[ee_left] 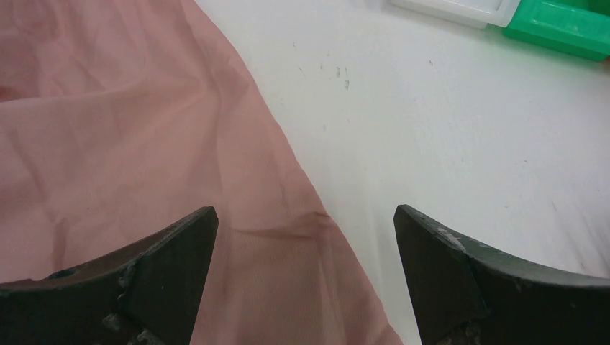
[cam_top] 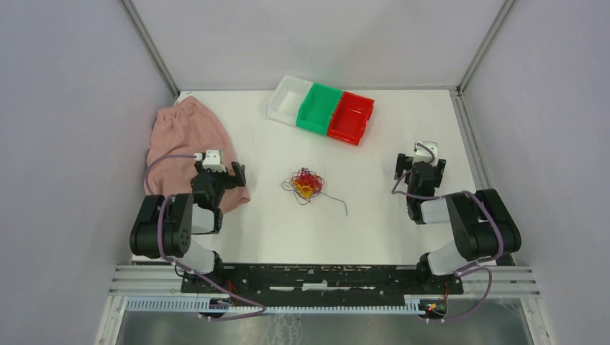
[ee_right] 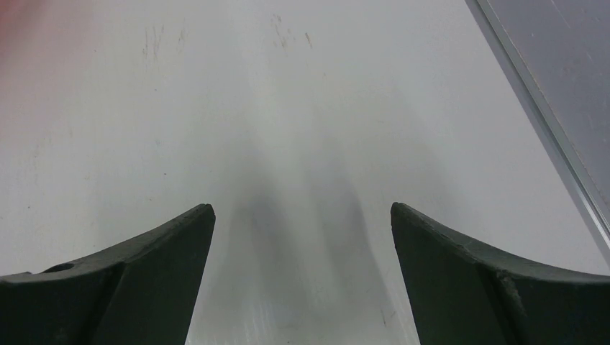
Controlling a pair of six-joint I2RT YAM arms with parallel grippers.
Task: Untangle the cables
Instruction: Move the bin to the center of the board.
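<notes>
The cables [cam_top: 307, 185] lie in one small tangled clump of red, yellow-orange and dark wires at the middle of the white table, with one dark strand trailing right. My left gripper [cam_top: 234, 175] is open and empty, over the right edge of a pink cloth, well left of the clump. In the left wrist view the left gripper [ee_left: 306, 219] has its jaws wide apart above cloth and table. My right gripper [cam_top: 419, 163] is open and empty, far right of the clump. In the right wrist view the right gripper [ee_right: 302, 214] has only bare table under it. The cables show in neither wrist view.
A pink cloth [cam_top: 188, 147] lies at the left; it also fills the left of the left wrist view [ee_left: 129, 144]. Three bins stand at the back: white [cam_top: 290, 99], green [cam_top: 319, 108], red [cam_top: 351, 117]. The enclosure's metal frame [ee_right: 547, 122] runs along the table's right edge.
</notes>
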